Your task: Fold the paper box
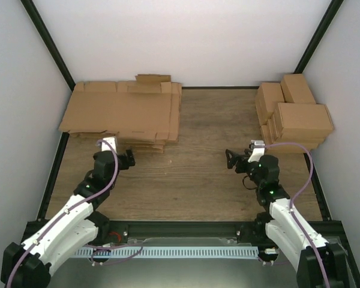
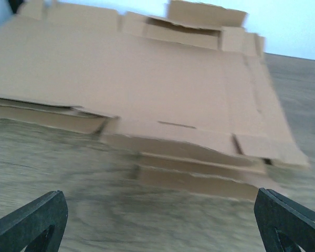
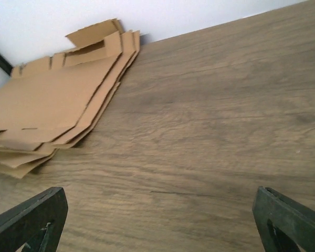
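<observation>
Hovering spread and empty, left pincer [image 1: 127,158] faces near edge of cardboard stack [image 1: 145,146], just short of it. Right pincer [image 1: 232,161] also spread, empty, over bare table [image 1: 186,186], well apart from finished boxes [image 1: 295,114] at right rear. Paper box [image 1: 123,111]: likely top sheet, flat, unfolded, on stack. Step: fetching fresh sheet. Next move: separate top sheet alone, drag to table middle.

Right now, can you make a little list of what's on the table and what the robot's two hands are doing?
Far left: pile of flat brown cardboard sheets with flaps
Far right: stack of closed brown cardboard boxes
Left gripper: open, empty, pointing at the pile's near edge
Right gripper: open, empty, above the wooden table
Folding: no sheet pulled out yet
</observation>
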`<state>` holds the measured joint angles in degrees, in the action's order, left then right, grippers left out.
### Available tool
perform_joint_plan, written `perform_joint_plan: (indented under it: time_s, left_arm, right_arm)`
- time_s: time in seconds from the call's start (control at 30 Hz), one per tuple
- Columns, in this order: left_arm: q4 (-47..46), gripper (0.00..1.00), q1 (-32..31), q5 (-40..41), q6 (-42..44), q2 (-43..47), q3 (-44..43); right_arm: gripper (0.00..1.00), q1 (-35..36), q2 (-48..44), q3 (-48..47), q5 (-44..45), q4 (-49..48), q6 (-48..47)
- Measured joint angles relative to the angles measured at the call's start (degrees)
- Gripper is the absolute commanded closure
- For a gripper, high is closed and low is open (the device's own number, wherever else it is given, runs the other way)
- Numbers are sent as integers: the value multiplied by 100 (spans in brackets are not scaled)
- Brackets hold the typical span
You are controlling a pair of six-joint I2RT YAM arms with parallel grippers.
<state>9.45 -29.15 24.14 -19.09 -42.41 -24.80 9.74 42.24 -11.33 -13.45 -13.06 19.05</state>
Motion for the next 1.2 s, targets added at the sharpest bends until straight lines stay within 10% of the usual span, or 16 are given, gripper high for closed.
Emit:
perform_joint_plan:
  time_s: [0.77, 1.2]
  left_arm:
    - [-3803, 0, 1390, 553, 1397, -1235, 1272]
    - [-3985, 0, 1528, 435, 1506, -2063, 1261]
  right_arm:
    - [0, 42, 754, 1064, 1541, -3110, -1521]
    - [0, 48, 1572, 601, 2608, -2898, -1060]
